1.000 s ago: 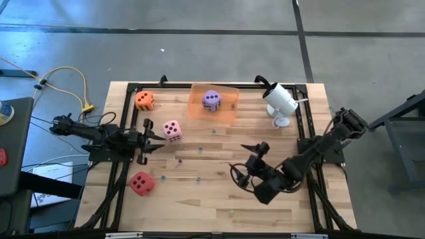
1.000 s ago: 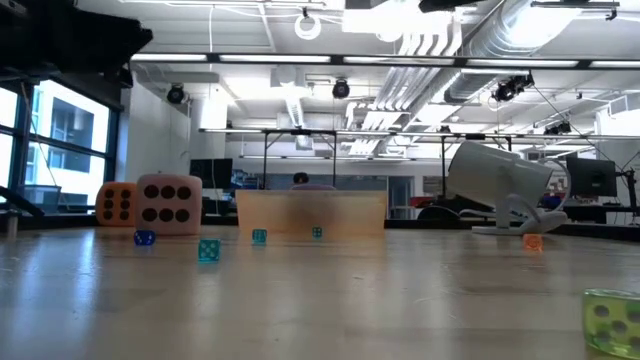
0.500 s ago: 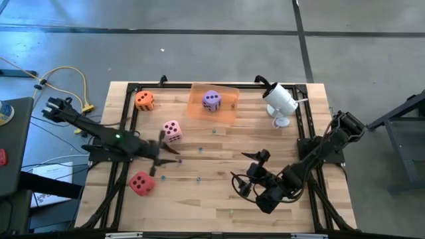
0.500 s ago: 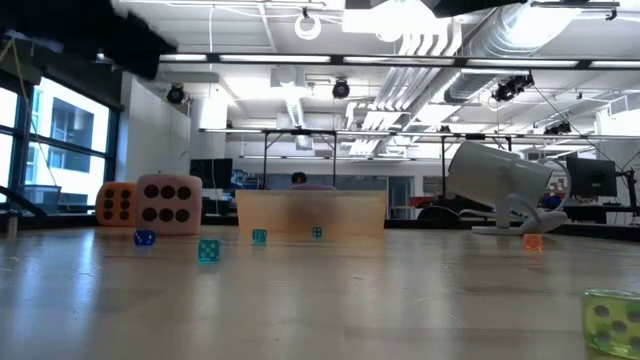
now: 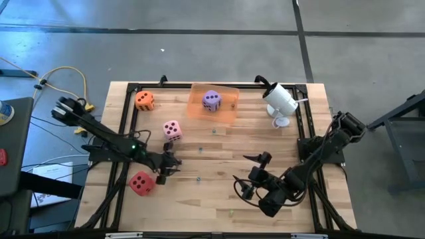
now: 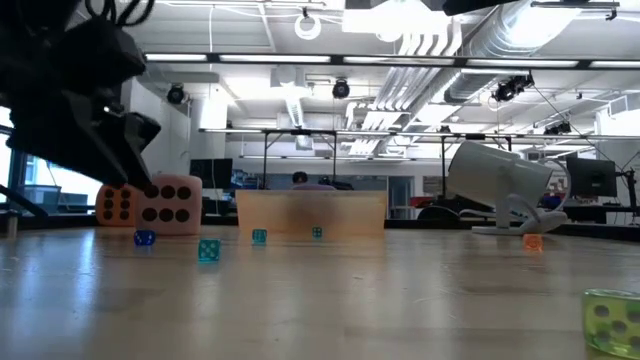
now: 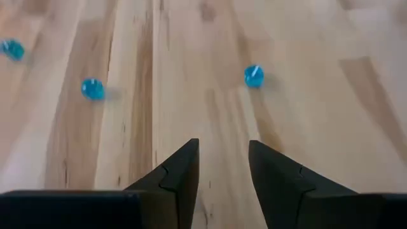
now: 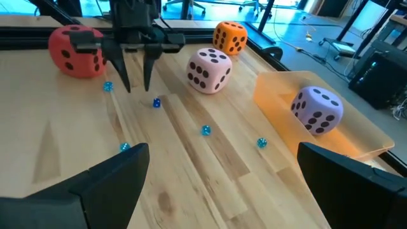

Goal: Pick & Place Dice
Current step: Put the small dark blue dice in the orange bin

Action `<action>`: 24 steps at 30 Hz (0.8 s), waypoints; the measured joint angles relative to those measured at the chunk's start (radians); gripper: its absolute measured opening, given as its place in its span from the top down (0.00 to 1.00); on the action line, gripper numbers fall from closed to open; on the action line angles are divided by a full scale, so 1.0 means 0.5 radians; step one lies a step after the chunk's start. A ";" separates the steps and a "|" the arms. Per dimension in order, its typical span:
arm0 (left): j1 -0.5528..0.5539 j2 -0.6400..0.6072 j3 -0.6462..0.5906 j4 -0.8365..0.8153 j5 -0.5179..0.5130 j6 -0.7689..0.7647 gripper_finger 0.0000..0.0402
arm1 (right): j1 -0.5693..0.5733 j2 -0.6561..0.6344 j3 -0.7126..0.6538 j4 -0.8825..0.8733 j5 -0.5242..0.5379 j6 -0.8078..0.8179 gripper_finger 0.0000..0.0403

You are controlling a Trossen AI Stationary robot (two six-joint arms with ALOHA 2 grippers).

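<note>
The purple die (image 5: 212, 100) already lies in the translucent orange tray (image 5: 229, 110) at the upper middle of the high view, so the step in hand looks like fetching the next die. The left gripper (image 5: 169, 164) hangs left of centre in that view, pointed down at bare wood just right of the red die (image 5: 141, 182) and below the pink die (image 5: 172, 130). In its own wrist view its two fingers (image 7: 180, 178) stand a little apart with nothing between them, only table and small blue dice ahead. My guess is that a small blue die by the gripper is the target. So the next move calls for no shift sideways over a foam die; the gripper stays about where it is, at the small dice.

The right gripper (image 5: 248, 169) waits at lower right of centre in the high view, jaws spread wide and empty.

Counted: four foam dice, one each purple, pink, red and orange (image 5: 144, 100), the orange one at the upper left of the table. One tray. One white mug (image 5: 279, 100) on a stand at upper right. Small dice (image 8: 156, 103) lie scattered mid-table; five or so show clearly in the right wrist view, but others are too tiny to count surely.
</note>
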 joint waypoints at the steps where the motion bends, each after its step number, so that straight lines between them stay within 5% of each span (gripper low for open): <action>1: 0.008 0.027 0.000 0.000 -0.009 -0.022 0.67 | -0.001 0.000 0.000 0.000 -0.002 -0.007 0.02; 12: 0.120 0.118 0.002 -0.067 -0.191 -0.057 0.67 | -0.107 0.000 0.000 0.007 -0.020 -0.146 0.02; 24: 0.070 0.118 0.003 -0.095 -0.164 -0.131 0.67 | -0.146 0.000 0.000 0.007 -0.203 -0.093 0.02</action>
